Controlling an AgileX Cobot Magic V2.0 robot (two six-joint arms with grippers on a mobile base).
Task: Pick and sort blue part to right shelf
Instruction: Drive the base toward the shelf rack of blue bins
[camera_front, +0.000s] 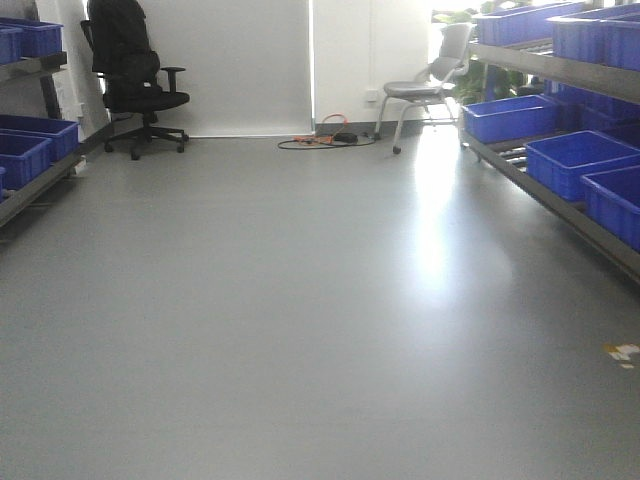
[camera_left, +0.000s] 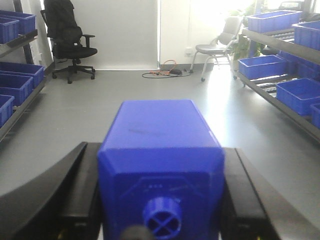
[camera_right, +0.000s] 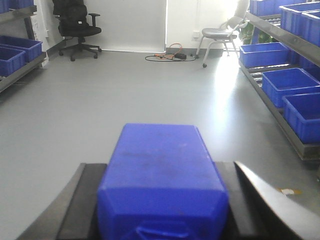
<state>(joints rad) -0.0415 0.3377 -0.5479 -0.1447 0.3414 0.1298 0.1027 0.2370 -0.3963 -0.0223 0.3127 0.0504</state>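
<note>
A blue block with a round knob (camera_left: 160, 130) is clamped in the closed left gripper (camera_left: 160, 170). The flat-capped blue part (camera_right: 162, 160) is held fast by the right gripper (camera_right: 162, 205), above the floor (camera_right: 100, 100), well apart from the right shelf (camera_front: 560, 68).

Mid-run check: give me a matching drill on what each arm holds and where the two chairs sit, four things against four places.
Things:
1. block with round knob
2. block with flat cap
3. black office chair
4. grey chair

Places:
A. held in the right gripper
B. far end of the room, left side
C. held in the left gripper
D. far end of the room, beside the right shelf

Pairs: 1-C, 2-A, 3-B, 4-D
</note>
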